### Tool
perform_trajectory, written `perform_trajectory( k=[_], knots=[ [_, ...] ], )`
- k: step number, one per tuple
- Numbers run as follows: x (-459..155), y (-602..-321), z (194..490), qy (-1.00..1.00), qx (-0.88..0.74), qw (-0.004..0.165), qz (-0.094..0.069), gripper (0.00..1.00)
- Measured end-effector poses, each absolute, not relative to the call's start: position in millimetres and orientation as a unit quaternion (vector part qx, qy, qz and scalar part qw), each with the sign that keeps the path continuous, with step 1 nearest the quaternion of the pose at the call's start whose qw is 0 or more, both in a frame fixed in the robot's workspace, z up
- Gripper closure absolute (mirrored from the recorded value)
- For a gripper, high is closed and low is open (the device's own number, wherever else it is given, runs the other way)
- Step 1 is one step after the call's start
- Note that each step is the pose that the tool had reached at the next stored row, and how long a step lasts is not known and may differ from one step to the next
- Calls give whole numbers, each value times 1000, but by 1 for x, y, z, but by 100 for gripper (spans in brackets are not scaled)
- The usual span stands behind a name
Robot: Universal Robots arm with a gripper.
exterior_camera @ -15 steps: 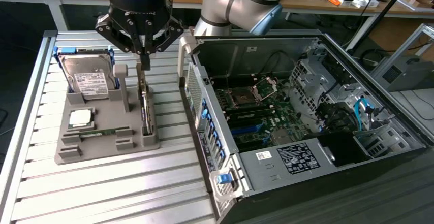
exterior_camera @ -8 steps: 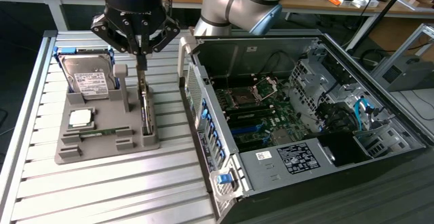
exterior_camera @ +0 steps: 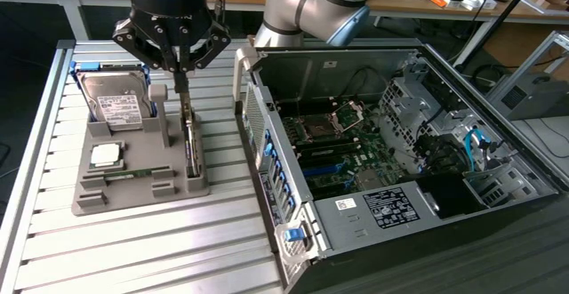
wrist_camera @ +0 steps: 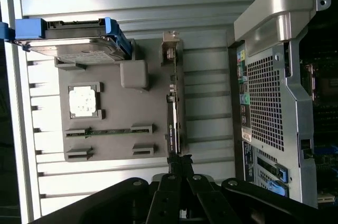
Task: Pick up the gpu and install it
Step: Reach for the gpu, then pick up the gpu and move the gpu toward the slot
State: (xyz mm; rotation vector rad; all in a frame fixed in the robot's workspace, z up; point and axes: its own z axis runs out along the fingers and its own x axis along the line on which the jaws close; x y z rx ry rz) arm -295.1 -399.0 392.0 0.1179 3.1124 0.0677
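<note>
Black gripper [exterior_camera: 181,89] shut just above thin flat gpu [exterior_camera: 190,142], grey moulded tray [exterior_camera: 126,197]

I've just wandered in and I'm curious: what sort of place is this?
Probably a robotics lab or test bench for computer assembly: an open computer case, a robot gripper hanging over a grey tray of computer parts, and a cluttered workbench behind.

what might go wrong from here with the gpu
1. The gripper is shut just above one end of the gpu's top edge; if gripped there, the card may swing or slip when lifted.
2. It stands in a narrow slot of the holder; a skewed pull could jam it or drag the holder.
</note>
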Motion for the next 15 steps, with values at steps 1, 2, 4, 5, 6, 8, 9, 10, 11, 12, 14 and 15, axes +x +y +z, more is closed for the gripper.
perform_trajectory(
  k=[1, 2, 4, 5, 6, 8, 9, 10, 11, 12, 14, 15],
  knots=[
    [-296, -399, 392, 999, 38, 13, 22, 89],
    [-296, -399, 392, 999, 38, 13, 22, 89],
    [-296, -399, 392, 999, 38, 13, 22, 89],
    [-296, -399, 392, 999, 38, 13, 22, 89],
    [-296, -399, 392, 999, 38, 13, 22, 89],
    [-296, -399, 392, 999, 38, 13, 22, 89],
    [-296, -399, 392, 999, 38, 13, 22, 89],
    [-296, -399, 392, 999, 38, 13, 22, 89],
    [-296, -399, 392, 999, 38, 13, 22, 89],
    [-296, -399, 392, 999, 38, 13, 22, 89],
    [-296, -399, 392, 999, 38, 13, 22, 89],
    [-296, -399, 392, 999, 38, 13, 22, 89]
  ],
)
